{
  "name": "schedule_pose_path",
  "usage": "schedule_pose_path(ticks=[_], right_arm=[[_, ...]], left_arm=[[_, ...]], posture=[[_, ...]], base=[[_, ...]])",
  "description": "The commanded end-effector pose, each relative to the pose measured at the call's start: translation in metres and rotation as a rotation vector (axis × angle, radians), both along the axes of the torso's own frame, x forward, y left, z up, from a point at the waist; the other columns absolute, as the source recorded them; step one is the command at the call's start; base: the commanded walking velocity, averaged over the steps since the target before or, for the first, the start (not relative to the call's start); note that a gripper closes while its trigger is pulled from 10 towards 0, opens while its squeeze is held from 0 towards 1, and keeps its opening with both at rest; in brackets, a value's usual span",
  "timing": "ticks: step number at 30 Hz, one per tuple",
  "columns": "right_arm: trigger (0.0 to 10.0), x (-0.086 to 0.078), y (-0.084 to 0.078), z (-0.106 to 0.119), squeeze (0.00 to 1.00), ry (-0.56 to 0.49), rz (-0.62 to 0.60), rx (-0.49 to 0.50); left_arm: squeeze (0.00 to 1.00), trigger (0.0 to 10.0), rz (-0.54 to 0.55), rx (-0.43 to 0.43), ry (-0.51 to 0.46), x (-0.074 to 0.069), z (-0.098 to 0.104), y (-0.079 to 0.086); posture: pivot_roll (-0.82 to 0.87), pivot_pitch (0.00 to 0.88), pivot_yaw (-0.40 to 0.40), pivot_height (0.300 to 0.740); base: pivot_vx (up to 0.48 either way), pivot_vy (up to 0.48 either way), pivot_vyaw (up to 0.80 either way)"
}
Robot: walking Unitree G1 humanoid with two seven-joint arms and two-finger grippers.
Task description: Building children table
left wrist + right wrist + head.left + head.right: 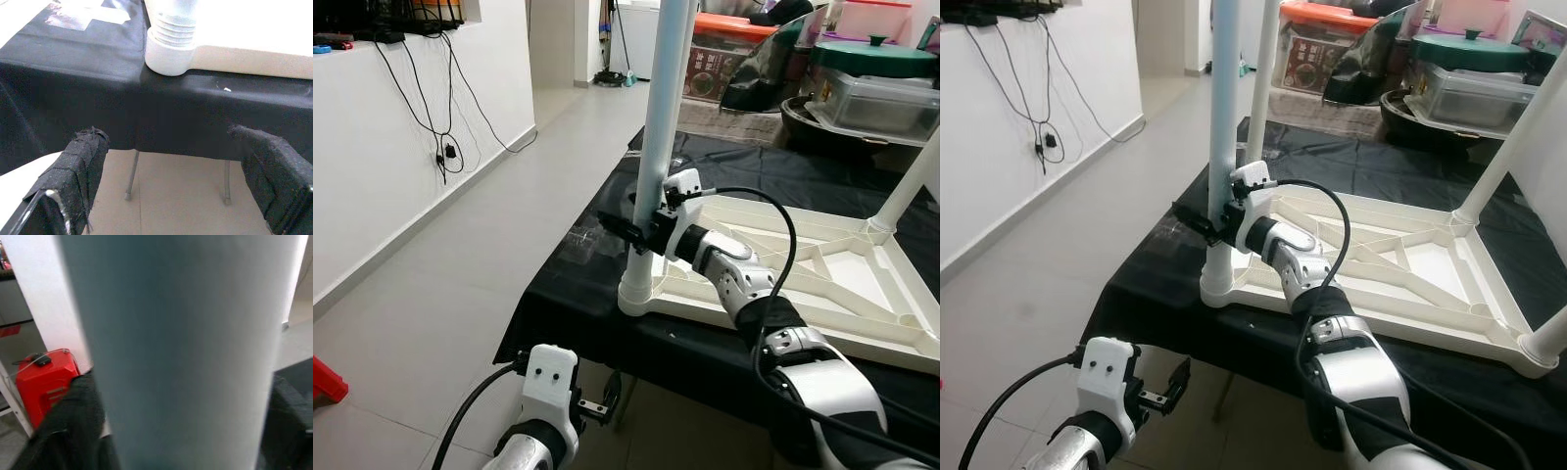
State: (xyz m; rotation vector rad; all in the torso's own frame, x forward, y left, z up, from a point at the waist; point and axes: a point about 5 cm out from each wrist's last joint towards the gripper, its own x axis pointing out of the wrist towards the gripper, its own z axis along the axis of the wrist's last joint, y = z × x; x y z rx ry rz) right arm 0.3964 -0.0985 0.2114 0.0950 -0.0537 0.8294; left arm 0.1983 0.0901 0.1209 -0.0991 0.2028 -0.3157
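Now the right gripper (pixel 641 235) is open around the upright pale-blue plastic table leg (pixel 661 117).
Left gripper (pixel 1170 390), lower left, hangs open, empty, below the upturned white plastic tabletop (pixel 822 284).

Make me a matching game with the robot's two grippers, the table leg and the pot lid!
Things:
1. right gripper
2. left gripper
3. table leg
4. pot lid

States:
A. green, at the back
B. standing upright in the corner socket
C. open, low beside the black cloth
D. open around the table leg

Pairs: 1-D, 2-C, 3-B, 4-A
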Motion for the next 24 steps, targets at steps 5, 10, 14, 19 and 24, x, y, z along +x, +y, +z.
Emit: schedule_pose_path(ticks=[5,10,14,19,24], right_arm=[[0.0,0.002,0.002,0.003,0.0,-0.017,-0.015,-0.007],[0.0,0.001,0.002,0.001,0.0,-0.019,-0.015,-0.005],[0.0,0.0,0.003,-0.002,0.0,-0.023,-0.007,-0.002],[0.0,-0.003,0.001,-0.009,0.0,-0.026,-0.018,-0.004],[0.0,-0.006,-0.007,-0.021,0.0,-0.03,-0.122,-0.032]], left_arm=[[0.0,10.0,-0.004,0.004,0.015,-0.002,-0.001,-0.002],[0.0,10.0,-0.006,0.005,0.018,-0.003,-0.002,-0.003],[0.0,10.0,-0.009,0.007,0.02,-0.004,-0.003,-0.003],[0.0,10.0,-0.014,0.011,0.02,-0.004,-0.003,-0.003],[0.0,10.0,-0.012,0.013,0.019,-0.003,-0.003,-0.001]], posture=[[0.05,0.04,-0.11,0.74],[0.06,0.022,-0.108,0.74],[0.06,0.011,-0.107,0.74],[0.06,0.012,-0.106,0.74],[0.06,0.012,-0.101,0.74]], base=[[0.0,0.0,0.0],[0.0,0.0,0.0],[0.0,0.0,0.0],[0.0,0.0,0.0],[0.0,0.0,0.0]])
